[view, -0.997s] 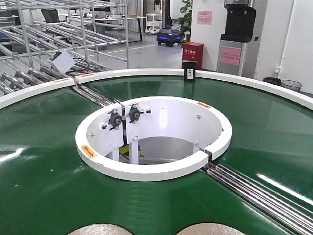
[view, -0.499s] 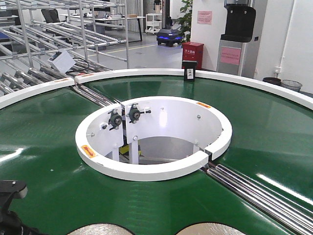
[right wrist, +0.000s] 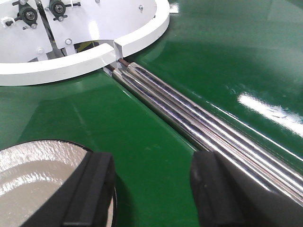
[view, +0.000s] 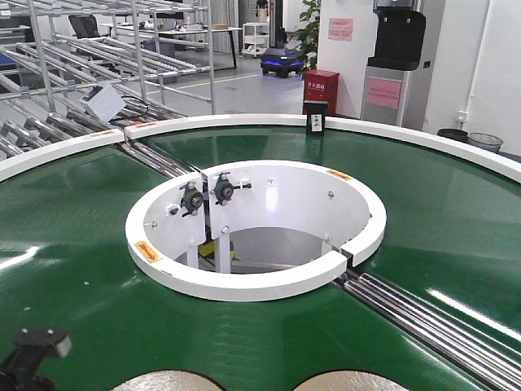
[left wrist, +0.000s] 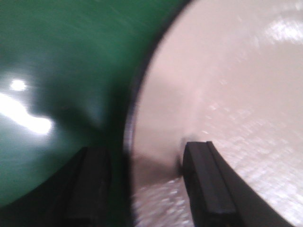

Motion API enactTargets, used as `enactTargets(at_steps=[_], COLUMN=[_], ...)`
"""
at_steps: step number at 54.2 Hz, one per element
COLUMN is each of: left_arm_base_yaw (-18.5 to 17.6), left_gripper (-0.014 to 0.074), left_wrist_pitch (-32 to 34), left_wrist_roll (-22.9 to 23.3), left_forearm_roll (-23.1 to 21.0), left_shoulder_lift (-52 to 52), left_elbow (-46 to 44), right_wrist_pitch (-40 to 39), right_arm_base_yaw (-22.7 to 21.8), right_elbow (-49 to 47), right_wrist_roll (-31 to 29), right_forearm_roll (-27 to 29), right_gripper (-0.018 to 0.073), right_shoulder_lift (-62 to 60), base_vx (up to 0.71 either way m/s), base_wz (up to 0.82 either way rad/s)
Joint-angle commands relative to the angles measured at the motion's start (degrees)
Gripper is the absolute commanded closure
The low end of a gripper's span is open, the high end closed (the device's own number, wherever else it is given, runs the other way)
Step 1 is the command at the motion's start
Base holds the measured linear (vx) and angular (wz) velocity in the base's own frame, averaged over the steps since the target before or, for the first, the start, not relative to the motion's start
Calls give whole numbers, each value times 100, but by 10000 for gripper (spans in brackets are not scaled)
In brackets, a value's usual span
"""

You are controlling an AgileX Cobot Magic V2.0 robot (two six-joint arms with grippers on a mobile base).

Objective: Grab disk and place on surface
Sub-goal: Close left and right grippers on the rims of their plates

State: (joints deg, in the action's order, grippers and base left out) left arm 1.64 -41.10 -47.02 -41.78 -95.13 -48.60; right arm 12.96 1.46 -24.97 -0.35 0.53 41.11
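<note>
Two pale, cream disks lie on the green belt at the near edge of the front view, the left disk (view: 167,381) and the right disk (view: 350,381). In the blurred left wrist view the left disk (left wrist: 227,94) fills the right side. My left gripper (left wrist: 151,184) is open astride its dark rim, with one finger over the belt and the other over the disk face. My right gripper (right wrist: 154,189) is open over bare belt, its left finger beside the right disk (right wrist: 33,175). The dark tabletop surface is out of view.
The green conveyor belt (view: 73,244) rings a white inner collar (view: 244,285) around an open well. Steel rollers (right wrist: 199,118) cross the belt by my right gripper. A black part of my left arm (view: 32,350) shows at the bottom left. Racks stand behind.
My left arm has entered the front view at the bottom left and has shifted lower and to the right over the last half second. The disks have not moved.
</note>
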Motion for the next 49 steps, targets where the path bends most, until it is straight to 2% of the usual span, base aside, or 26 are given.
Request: enactTargets(at_steps=[1, 8, 18, 23, 31, 37, 44, 49], left_arm_base_yaw=[-5, -5, -5, -5, -5, -5, -5, 14], left_gripper=[154, 155, 176, 249, 463, 608, 605, 605], left_wrist_pitch=[-388, -861, -1153, -1274, -1568, -1798, -2010, -2070], left_wrist_roll=[-631, -1020, -1087, -1075, -1075, -1075, -1068, -1062], left_forearm_roll=[-666, -1091, -1165, -1396, -1627, -1804, -2179, -2577], left_shoulder_lift=[-76, -348, -382, -382, -382, -382, -382, -382], left_elbow=[-136, -136, -142, -142, -147, -147, -147, -147], right_wrist_pitch=[-425, -425, -425, -418, -242, 364, 1624, 2168], right_arm_base_yaw=[-27, -27, -27, -27, -27, -27, -27, -27], right_elbow=[-179, -179, -172, -173, -173, -266, -678, -1015], right_wrist_roll=[-27, -27, -27, -27, 124, 226, 210, 87], right_forearm_roll=[-4, -4, -9, -3, 45, 92, 211, 390], right_gripper=[123, 123, 123, 123, 123, 132, 136, 136], right_shoulder_lift=[8, 8, 8, 8, 8, 204, 893, 1423], base_vx=[0, 0, 0, 0, 0, 0, 0, 0], base_wz=[0, 0, 0, 0, 0, 0, 0, 0])
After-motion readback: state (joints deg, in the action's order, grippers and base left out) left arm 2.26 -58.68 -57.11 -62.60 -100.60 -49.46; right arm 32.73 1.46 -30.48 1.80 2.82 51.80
